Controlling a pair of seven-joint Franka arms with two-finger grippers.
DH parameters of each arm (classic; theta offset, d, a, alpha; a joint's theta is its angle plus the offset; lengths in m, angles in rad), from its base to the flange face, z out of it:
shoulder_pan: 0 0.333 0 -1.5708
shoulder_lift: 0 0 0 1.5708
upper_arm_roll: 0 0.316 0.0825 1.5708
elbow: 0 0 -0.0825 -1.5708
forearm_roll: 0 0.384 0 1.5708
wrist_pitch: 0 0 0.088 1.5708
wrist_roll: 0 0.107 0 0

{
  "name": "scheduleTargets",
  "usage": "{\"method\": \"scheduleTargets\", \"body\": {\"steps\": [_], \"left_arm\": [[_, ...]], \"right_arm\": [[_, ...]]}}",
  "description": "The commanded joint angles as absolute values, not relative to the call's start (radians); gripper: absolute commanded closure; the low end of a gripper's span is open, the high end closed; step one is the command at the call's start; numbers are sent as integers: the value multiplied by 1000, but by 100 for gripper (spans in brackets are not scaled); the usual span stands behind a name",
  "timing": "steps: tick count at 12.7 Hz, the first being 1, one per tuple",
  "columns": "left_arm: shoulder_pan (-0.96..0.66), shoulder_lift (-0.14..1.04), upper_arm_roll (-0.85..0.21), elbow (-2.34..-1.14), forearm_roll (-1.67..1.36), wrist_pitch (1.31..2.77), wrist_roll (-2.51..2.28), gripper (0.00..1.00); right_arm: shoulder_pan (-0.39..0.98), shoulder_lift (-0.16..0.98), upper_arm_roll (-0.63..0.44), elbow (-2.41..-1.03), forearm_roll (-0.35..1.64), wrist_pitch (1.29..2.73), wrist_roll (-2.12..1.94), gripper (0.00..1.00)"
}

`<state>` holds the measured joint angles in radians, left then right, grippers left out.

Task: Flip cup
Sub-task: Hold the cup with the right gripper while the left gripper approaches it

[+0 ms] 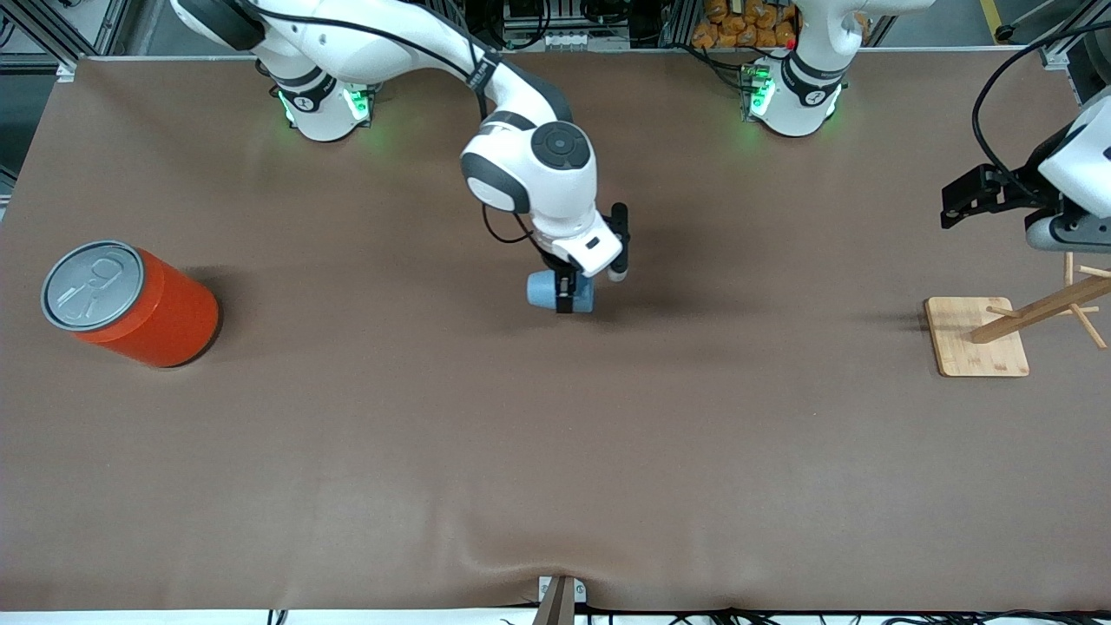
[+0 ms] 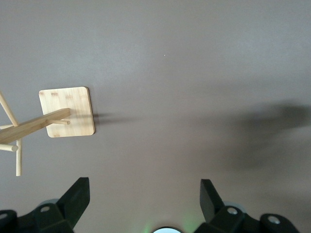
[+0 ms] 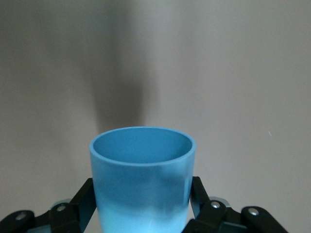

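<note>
Orange-red can (image 1: 143, 305) with grey pull-tab lid, upright on the brown table (image 1: 555, 451) toward the right arm's end, well apart from everything else.

Right gripper (image 1: 568, 293) at mid-table, reaching in from the base at the top of the front view, fingers clamped on the light-blue cup (image 1: 559, 292). Cup lying sideways in the grip, raised above the table with its shadow just beside it on the cloth. In the right wrist view, cup (image 3: 142, 182) pinched between the two black fingers (image 3: 80, 201), open mouth turned toward the wrist camera, darker blue inside showing, bare table around it.

Wooden rack (image 1: 1033, 312) on a square bamboo base toward the left arm's end of the table, pegged post rising from the base.

Left gripper (image 1: 963, 201) waiting in the air over that end of the table, beside the rack, holding nothing. In the left wrist view, left gripper (image 2: 145, 194) with black fingers (image 2: 77, 196) spread wide apart, the rack base (image 2: 68, 112) and slanted post in sight on the table surface.
</note>
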<state>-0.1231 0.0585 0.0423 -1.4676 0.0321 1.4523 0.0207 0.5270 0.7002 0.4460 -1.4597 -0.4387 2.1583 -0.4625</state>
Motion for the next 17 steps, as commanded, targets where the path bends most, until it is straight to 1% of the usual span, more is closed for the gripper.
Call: {"method": "scheduleTargets", "body": {"steps": [1,3,10,12,14,16,17], "left_arm": [[-115,67,41,-1454,21,1456,21,0],[-115,75,43,-1453,21,1456,20,0],[-113,164,52,-1453,32,1505,11,0],[-118,204,48,-1456,20,1505,14,0],[-124,256,40,-1465,11,1514,14,0],[-123,281,38,-1489,-37,1538,23,0],[-115,281,38,-1521,-79,1564,26,0]], "right_arm": [[575,790,442,-1427,-505,2192,-483,100],[598,819,439,-1427,-514,2207,-474,100],[643,841,439,-1440,-566,2209,-379,100],[644,856,439,-1442,-566,2209,-353,100],[643,874,440,-1440,-621,2210,-290,100],[643,885,440,-1437,-632,2220,-268,100],[635,884,442,-1431,-630,2212,-275,61]]}}
